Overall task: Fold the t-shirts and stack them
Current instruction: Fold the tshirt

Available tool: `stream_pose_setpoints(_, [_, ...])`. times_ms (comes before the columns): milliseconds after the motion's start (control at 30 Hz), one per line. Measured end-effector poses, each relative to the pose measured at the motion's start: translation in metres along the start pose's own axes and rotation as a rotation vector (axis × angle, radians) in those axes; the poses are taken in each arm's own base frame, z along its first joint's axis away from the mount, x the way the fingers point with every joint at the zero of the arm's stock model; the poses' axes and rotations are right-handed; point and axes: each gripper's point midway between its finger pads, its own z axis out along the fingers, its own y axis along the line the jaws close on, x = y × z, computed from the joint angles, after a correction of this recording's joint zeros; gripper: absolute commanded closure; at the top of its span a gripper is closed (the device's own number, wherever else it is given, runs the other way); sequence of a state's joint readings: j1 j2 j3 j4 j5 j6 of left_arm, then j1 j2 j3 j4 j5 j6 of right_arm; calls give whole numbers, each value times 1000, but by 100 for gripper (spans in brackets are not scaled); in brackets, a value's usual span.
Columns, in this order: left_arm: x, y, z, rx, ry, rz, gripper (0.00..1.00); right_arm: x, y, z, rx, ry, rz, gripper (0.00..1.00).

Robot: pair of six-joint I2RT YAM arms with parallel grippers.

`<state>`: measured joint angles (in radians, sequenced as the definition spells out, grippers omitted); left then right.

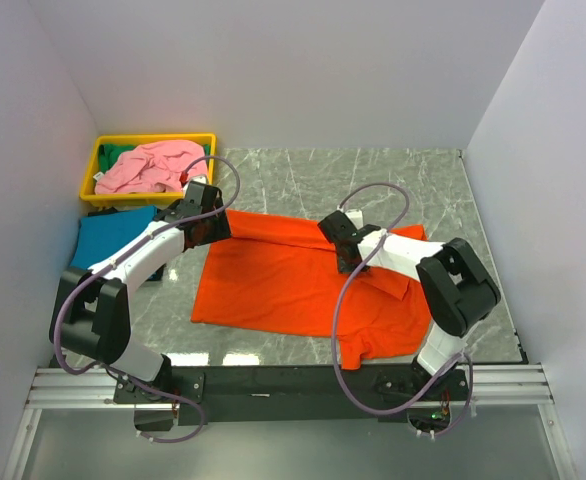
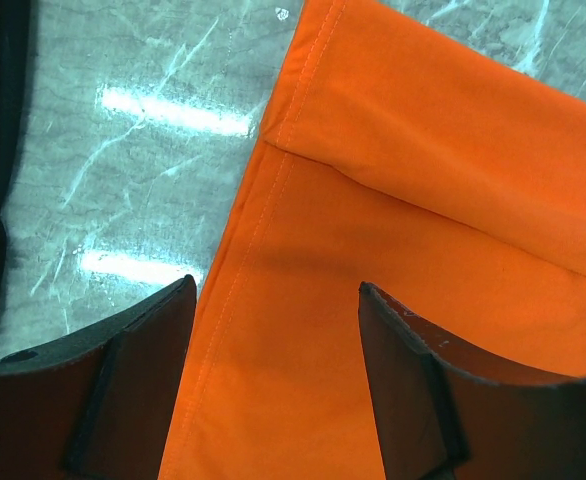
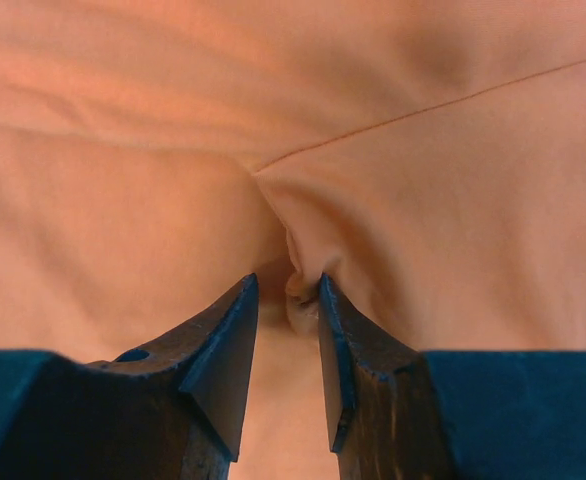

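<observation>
1. Counter (image 1: 393,180), grey marble.
2. Orange t-shirt (image 1: 273,285), flat at centre.
3. Teal t-shirt (image 1: 108,240) at 9 o'clock; pink t-shirt (image 1: 148,165) bunched in yellow tray (image 1: 153,139) at 10 o'clock.
4. Left gripper (image 2: 275,283), spread above orange hem.
5. Right gripper (image 3: 287,280), closing on an orange fold.

The table (image 1: 393,180) bears an orange t-shirt (image 1: 273,285) under the right pincer (image 1: 348,264), a teal t-shirt (image 1: 108,240) and a yellow tray (image 1: 153,138) left of the left pincer (image 1: 213,230).
</observation>
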<state>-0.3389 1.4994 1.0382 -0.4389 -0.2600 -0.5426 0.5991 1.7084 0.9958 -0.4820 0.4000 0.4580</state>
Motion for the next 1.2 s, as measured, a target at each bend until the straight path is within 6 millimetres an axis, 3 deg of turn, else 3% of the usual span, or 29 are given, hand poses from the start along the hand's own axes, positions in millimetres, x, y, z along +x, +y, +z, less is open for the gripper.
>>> stream_pose_setpoints(67, [0, 0, 0, -1, 0, -1, 29, -1, -1, 2, 15, 6, -6, 70])
stream_pose_setpoints(233, [-1, 1, 0, -3, 0, -3, 28, -5, -2, 3, 41, 6, -15, 97])
stream_pose_setpoints(567, [-1, 2, 0, -3, 0, -4, 28, -11, -4, -26, 0, 34, -71, 100])
stream_pose_setpoints(833, [0, 2, 0, -4, 1, -3, 29, 2, 10, -36, -113, 122, -138, 87])
stream_pose_setpoints(1033, [0, 7, 2, -19, 8, -10, 29, 12, 11, -37, -160, 176, -147, 61])
stream_pose_setpoints(1133, [-3, 15, 7, -38, 13, -35, 29, 8, 1, -34, -193, 181, -86, 54])
stream_pose_setpoints(1200, [-7, 21, 14, -55, 20, -64, 29, 1, -17, -34, -212, 164, -2, 51])
